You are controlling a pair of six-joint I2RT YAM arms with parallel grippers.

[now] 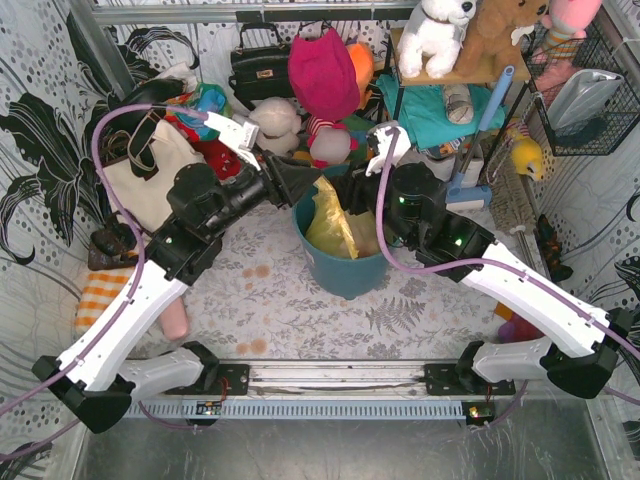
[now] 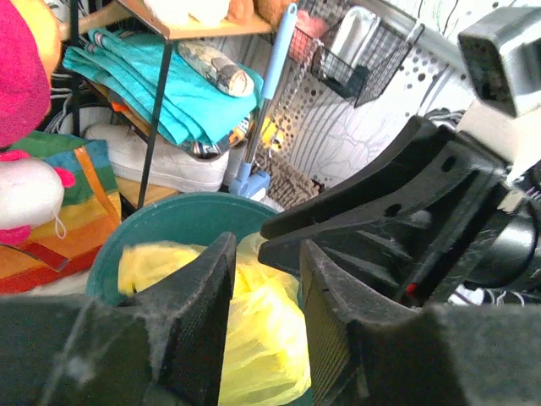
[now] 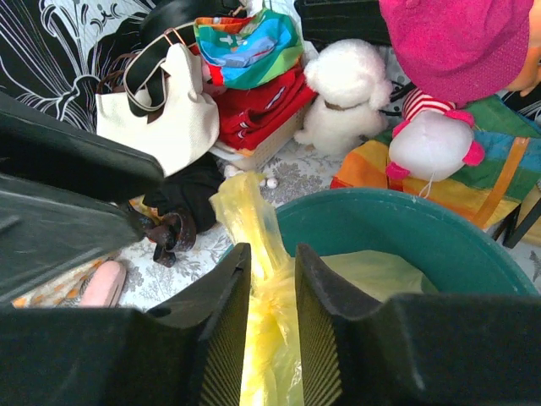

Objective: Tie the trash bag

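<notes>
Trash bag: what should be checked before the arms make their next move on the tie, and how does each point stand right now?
1. Right gripper has the bag: ok, a twisted strand sits pinched between its jaws.
2. Left gripper has the bag: not ok, its jaws stand apart and the plastic shows only beyond them.
3. Bag seated in the bin: ok.
4. Knot formed: not ok, none visible.
5. Grippers clear of each other: cannot tell, they crowd together over the bin.
</notes>
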